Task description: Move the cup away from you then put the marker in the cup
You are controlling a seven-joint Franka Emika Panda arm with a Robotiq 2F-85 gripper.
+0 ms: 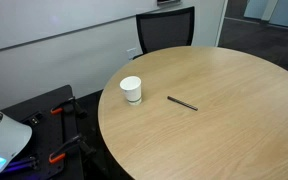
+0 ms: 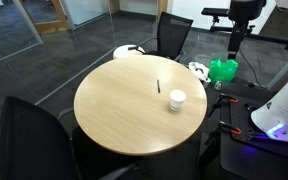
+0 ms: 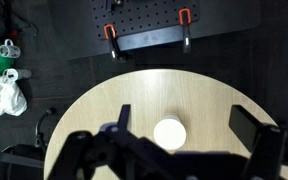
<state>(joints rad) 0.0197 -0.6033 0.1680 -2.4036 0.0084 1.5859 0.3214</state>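
Observation:
The small white cup (image 1: 131,90) stands upright on the round wooden table (image 1: 224,110), near its edge. It also shows in an exterior view (image 2: 177,99). The thin dark marker (image 1: 182,102) lies flat on the table a short way from the cup, apart from it, and also shows in an exterior view (image 2: 158,86). In the wrist view my gripper (image 3: 189,125) is open and empty, high above the table, with the cup (image 3: 169,133) seen from above between its fingers. The marker is not visible in the wrist view. The gripper shows in one exterior view.
A black chair (image 1: 166,30) stands at the table's far side, and another (image 2: 29,130) at the near side. The white robot base (image 2: 284,110) is beside the table. A black pegboard with orange clamps (image 3: 111,33) is on the robot's black stand, and a green bag (image 2: 222,70) and a white bag (image 3: 6,95) are on the floor.

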